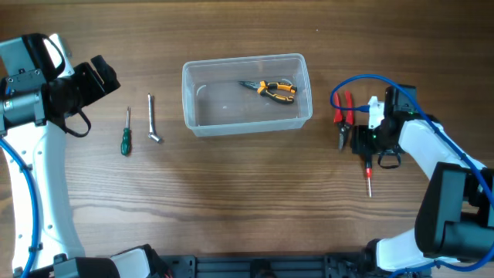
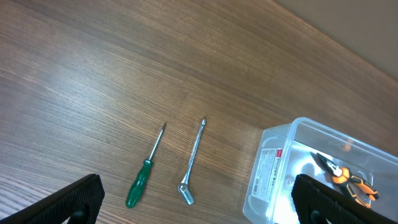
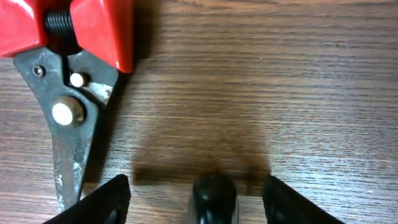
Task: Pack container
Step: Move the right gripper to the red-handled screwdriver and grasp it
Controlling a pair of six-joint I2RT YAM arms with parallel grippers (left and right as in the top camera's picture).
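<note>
1. Sitting at the far middle of the table (image 1: 231, 208), the container (image 1: 247, 126) is open-topped, with orange pliers (image 1: 272, 89) lying inside.
2. It looks light: thin clear plastic, walls likely to flex, smooth and probably a bit slippery. I'd pinch the rim on a short side, or better, leave it where it is and bring the tools to it.
3. Right gripper (image 1: 368, 150) hangs low beside the red snips (image 1: 343, 116). Its fingers (image 3: 106, 199) are spread either side of a small driver (image 3: 213, 196), with a gap showing on both sides.
4. Left gripper (image 1: 106, 76) is up, wide apart and holding nothing, above a green driver (image 2: 140, 183) and a bent key (image 2: 193, 162).
5. The loose tools look like stiff steel, heavy for their size; their handles should give the surest hold.
</note>
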